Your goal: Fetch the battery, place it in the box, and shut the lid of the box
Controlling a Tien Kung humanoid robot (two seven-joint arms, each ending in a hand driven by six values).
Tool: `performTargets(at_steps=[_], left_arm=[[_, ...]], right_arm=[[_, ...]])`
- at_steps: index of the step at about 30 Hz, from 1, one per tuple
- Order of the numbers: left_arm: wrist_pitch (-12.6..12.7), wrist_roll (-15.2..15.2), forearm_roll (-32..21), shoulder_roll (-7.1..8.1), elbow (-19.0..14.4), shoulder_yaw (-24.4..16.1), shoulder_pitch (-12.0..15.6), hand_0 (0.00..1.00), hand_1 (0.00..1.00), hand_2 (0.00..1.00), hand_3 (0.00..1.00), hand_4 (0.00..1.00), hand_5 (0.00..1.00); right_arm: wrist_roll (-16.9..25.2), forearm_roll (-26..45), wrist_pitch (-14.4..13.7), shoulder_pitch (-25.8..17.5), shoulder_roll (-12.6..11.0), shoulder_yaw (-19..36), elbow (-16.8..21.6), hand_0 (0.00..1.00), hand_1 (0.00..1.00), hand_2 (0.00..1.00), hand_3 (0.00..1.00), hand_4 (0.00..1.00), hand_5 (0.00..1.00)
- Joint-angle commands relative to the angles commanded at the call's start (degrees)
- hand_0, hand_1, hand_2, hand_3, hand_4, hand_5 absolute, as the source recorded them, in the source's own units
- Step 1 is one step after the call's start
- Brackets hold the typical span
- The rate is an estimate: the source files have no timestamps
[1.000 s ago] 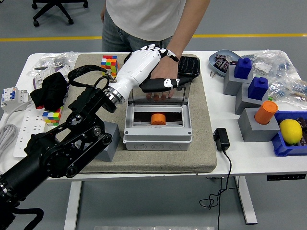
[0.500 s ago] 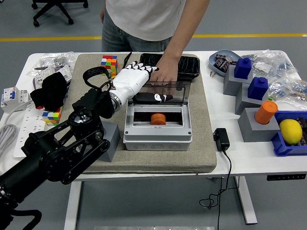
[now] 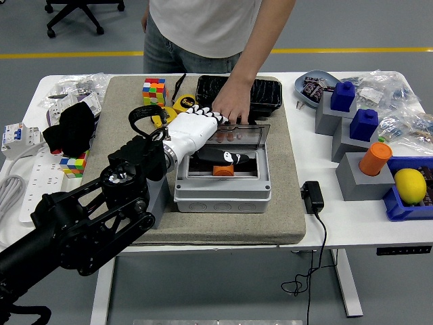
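- Left hand [image 3: 203, 132], white with black fingertips, reached over the left rear part of the box [image 3: 222, 189]; fingers extended and only loosely curved, gripping nothing; its black thumb lay over the box opening, and the fingers rested against the lid [image 3: 233, 137].
- Lid, clear and hinged at the rear of the box, stood raised, not down over the opening.
- Battery [image 3: 222, 170], the orange cylinder, sat inside the box, partly covered by the thumb.
- A person's hand [image 3: 231, 106] pressed on the lid's rear edge from the far side of the box.
- Box stood on a grey mat [image 3: 284, 203]; a black tray [image 3: 260, 93] lay just behind the box.
- A Rubik's cube [image 3: 154, 91] sat left of and behind the box.
- Right arm not in view.
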Motion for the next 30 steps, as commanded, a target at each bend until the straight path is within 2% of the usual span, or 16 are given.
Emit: performTargets(at_steps=[10,15,23,24,29,30], left_arm=[[-4.1,3.4,-1.8,0.87,-5.6,3.4,0.3,0.998,0.998,0.914,0.845,0.998,0.998],[-4.9,4.1,-2.8,1.37,-7.8,5.4,0.2,0.998,0.998,0.887,0.841,0.998,0.998],[-6.3,5.4,-4.1,1.44,-8.8,6.8,0.2,0.998,0.998,0.877,0.840,0.998,0.998],[-6.5,5.5,-4.3,1.47,-8.9,7.1,0.2,0.998,0.958,0.859,0.837,0.998,0.998],[-7.4,6.2,-5.2,1.62,-9.3,8.2,0.1,0.998,0.958,0.859,0.837,0.998,0.998],[-7.5,6.3,-5.3,1.62,-9.4,8.3,0.1,0.998,0.925,0.839,0.834,0.998,0.998]], right_arm=[[0.0,0.2,0.0,0.0,0.0,-0.2,0.0,0.970,0.779,0.746,0.793,0.998,0.998],[0.0,0.3,0.0,-0.1,0.0,-0.2,0.0,0.970,0.779,0.746,0.794,0.998,0.998],[0.0,0.3,0.1,0.0,0.0,-0.2,0.0,0.970,0.779,0.746,0.793,0.998,0.998],[0.0,0.4,0.1,0.0,0.0,-0.2,0.0,0.969,0.777,0.746,0.793,0.998,0.998],[0.1,0.5,0.1,0.1,0.0,-0.2,0.0,0.969,0.777,0.746,0.793,0.998,0.998],[0.1,0.4,0.1,0.1,0.0,-0.1,0.0,0.969,0.777,0.746,0.793,0.998,0.998]])
